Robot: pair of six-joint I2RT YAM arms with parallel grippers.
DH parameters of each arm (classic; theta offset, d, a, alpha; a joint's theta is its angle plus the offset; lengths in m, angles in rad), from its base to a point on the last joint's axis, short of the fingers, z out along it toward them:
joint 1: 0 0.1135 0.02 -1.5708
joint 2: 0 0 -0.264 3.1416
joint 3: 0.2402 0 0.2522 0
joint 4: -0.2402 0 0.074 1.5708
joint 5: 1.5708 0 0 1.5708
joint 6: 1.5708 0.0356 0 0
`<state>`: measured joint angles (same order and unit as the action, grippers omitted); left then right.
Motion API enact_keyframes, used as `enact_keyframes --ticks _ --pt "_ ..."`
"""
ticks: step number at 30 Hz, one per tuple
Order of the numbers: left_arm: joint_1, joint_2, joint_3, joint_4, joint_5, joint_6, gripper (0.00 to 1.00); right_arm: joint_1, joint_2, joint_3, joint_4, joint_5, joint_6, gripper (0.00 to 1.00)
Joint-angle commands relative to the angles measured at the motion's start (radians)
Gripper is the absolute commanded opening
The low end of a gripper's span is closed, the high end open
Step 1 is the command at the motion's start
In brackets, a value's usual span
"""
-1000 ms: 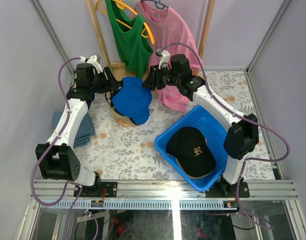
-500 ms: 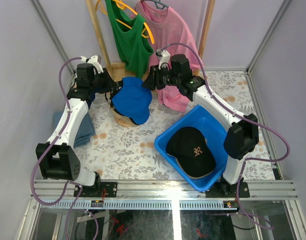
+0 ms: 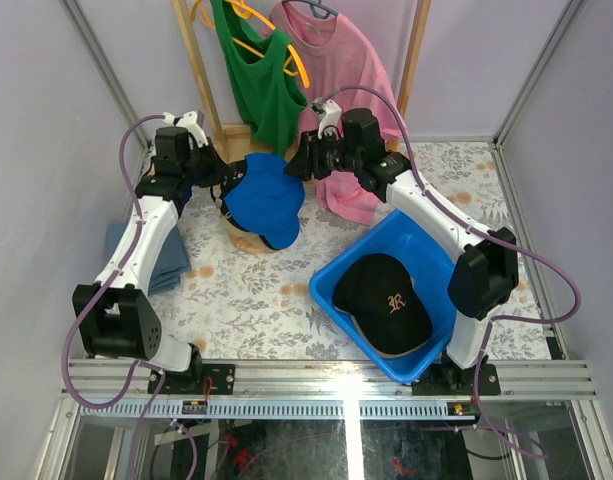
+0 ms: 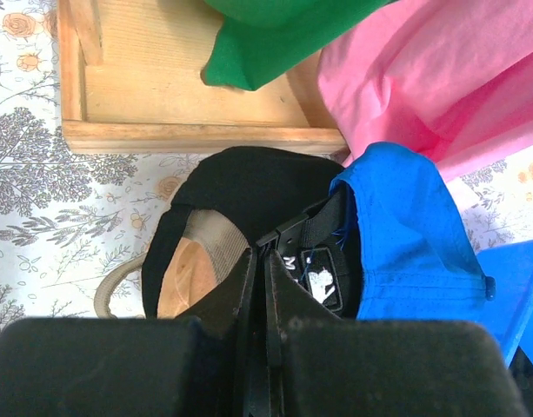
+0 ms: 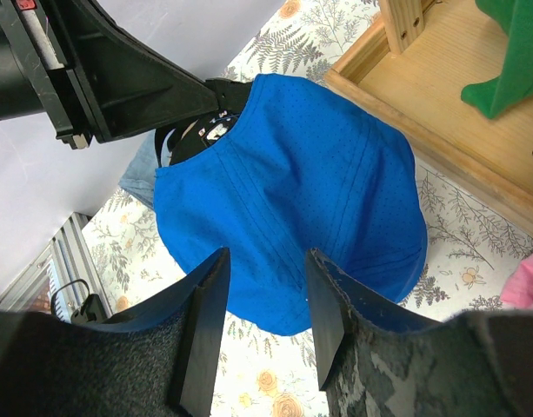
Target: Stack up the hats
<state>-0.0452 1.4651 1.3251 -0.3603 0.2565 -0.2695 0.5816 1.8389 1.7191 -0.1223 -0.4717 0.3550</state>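
A royal blue hat [image 3: 264, 200] [image 5: 292, 182] sits on top of a black hat [image 4: 240, 178] on a round wooden stand [image 4: 188, 282]. A tan brim edge [image 4: 116, 282] pokes out at the bottom of the pile. My left gripper [image 3: 224, 182] [image 4: 259, 254] is at the back of the pile, shut on the black back strap [image 4: 314, 228] under the blue hat's rear edge. My right gripper [image 3: 291, 165] [image 5: 266, 256] hovers open over the blue hat's other side, with nothing between its fingers. Another black hat [image 3: 384, 298], with an embroidered letter, lies in the blue bin [image 3: 338, 272].
A wooden rack base [image 4: 188, 104] stands just behind the pile, with a green top [image 3: 256, 75] and a pink shirt [image 3: 338, 70] hanging above it. A folded grey-blue cloth [image 3: 166, 265] lies at the left by the left arm.
My left gripper has closed from open onto the strap at the back of the blue hat. The right gripper and both hats have stayed where they were.
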Motion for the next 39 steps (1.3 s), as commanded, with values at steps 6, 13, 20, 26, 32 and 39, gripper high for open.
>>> enact_keyframes --ticks 6,13,20,26,32,39 --pt "-0.001 -0.073 -0.075 0.096 -0.154 -0.005 0.01 0.003 -0.007 0.047 0.031 0.004 -0.007 0.47" --pt "-0.003 -0.128 -0.143 0.151 -0.277 0.0 0.03 0.003 0.009 0.052 0.033 -0.004 -0.004 0.47" --pt "-0.002 -0.143 -0.176 0.158 -0.33 0.006 0.03 0.003 0.024 0.062 0.032 -0.013 -0.001 0.47" --pt "-0.003 -0.15 -0.204 0.134 -0.369 -0.025 0.03 0.003 0.043 0.076 0.028 -0.023 0.005 0.48" --pt "-0.002 -0.167 -0.236 0.121 -0.408 -0.049 0.04 0.004 0.062 0.096 0.028 -0.038 0.015 0.49" --pt "-0.007 -0.166 -0.245 0.099 -0.415 -0.059 0.04 0.004 0.081 0.117 0.024 -0.048 0.021 0.53"
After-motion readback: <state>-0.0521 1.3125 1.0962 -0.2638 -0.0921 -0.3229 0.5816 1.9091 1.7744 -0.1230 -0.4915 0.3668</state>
